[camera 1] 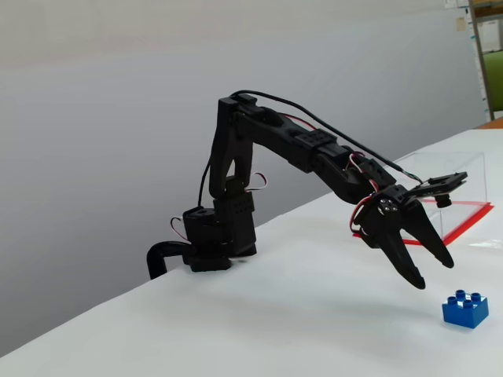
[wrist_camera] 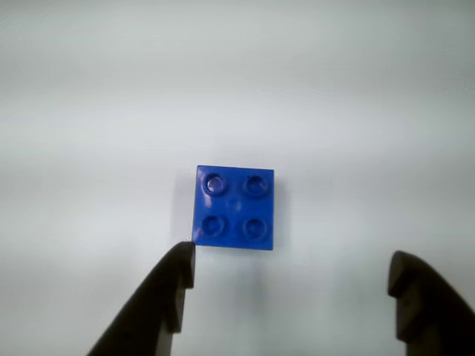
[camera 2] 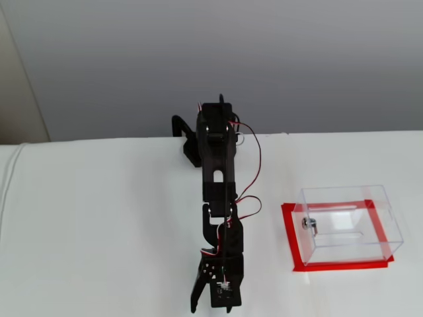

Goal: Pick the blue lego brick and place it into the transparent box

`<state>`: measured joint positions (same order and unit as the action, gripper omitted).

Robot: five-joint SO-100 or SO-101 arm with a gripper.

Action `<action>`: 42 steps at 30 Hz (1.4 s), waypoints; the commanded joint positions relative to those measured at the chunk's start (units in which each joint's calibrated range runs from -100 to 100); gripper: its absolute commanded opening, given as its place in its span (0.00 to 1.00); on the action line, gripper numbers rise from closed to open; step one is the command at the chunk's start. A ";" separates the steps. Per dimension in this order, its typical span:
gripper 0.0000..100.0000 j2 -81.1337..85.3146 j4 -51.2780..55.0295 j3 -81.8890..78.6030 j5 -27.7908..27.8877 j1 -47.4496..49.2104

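Approach step, nothing grabbed yet. The gripper (camera 1: 431, 273) hangs above and just short of the blue lego brick (camera 1: 464, 309), fingers part open and empty. In the wrist view the brick (wrist_camera: 234, 207) sits studs up on the white table (wrist_camera: 356, 133), ahead of the two fingertips and nearer the left one than the right. To do this well, I'd say: push forward until over the brick and shift a little left in the wrist view so it centres in the gap, then drop straight down until the fingers flank its flat sides, then close. The brick sits square to the fingers, so no wrist twist looks needed. The transparent box (camera 2: 349, 224) stands well apart from the brick.

Count: one brick, one box, one arm.
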<state>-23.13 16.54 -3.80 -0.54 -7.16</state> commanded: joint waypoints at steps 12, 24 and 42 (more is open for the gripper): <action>0.29 -8.99 -0.18 12.93 -0.40 0.91; 0.28 -12.38 -0.18 17.27 -0.25 1.28; 0.28 -14.50 -0.87 17.72 -0.09 1.28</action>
<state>-37.51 16.54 11.03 -0.83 -5.98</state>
